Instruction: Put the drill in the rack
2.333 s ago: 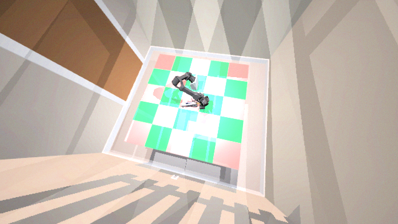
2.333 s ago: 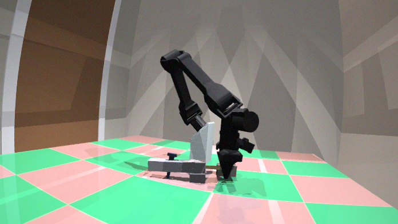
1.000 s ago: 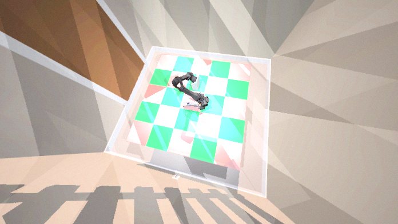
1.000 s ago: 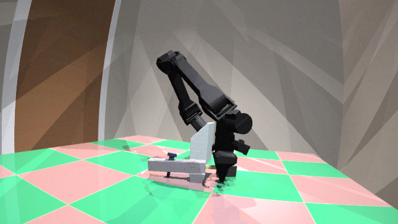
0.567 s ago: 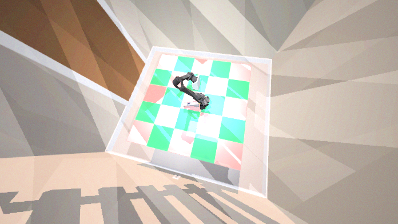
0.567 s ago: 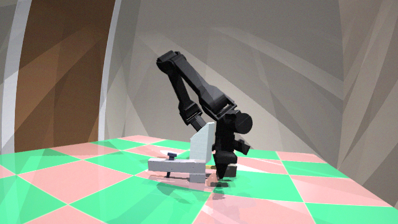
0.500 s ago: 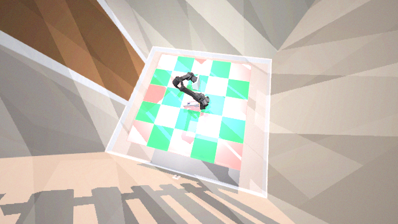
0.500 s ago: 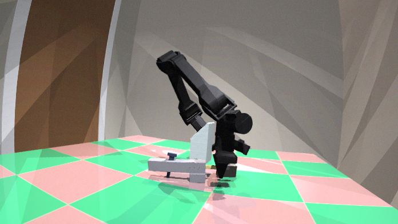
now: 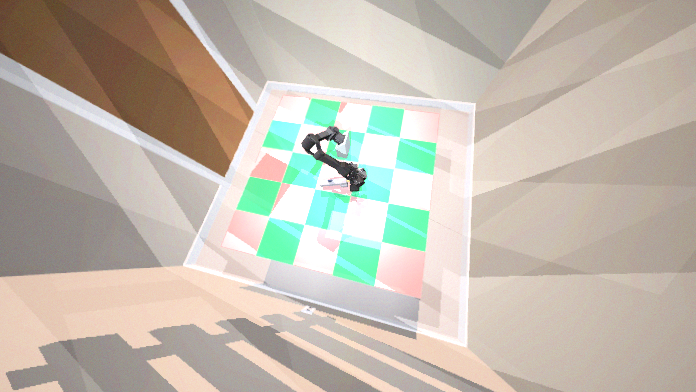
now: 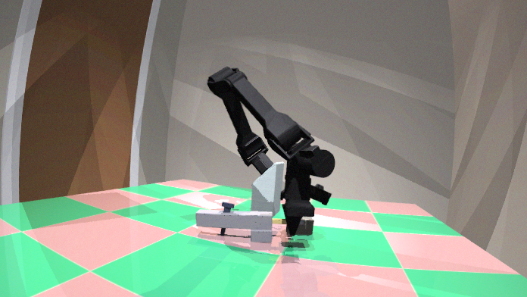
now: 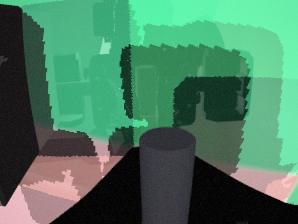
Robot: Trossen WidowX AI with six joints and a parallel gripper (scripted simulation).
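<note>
The black jaws (image 10: pixel 294 231) are clamped on the dark grey cylindrical end of the drill (image 11: pixel 168 183), which is seen upright between them in the wrist view. The drill lies low over the table (image 10: pixel 378 246), projecting to the right from the pale grey block fixture (image 10: pixel 235 221). A small dark key (image 10: pixel 227 207) stands on the fixture's left part. The drill is judged rigid, smooth and prone to slipping; a hold well along the cylinder is advised.

Bright, uneven light here. I see glossy reflections on the surface (image 10: pixel 113 242), soft shadows under the arm; wrist view is blocky, green-tinted; walls bend at exterior edges.
</note>
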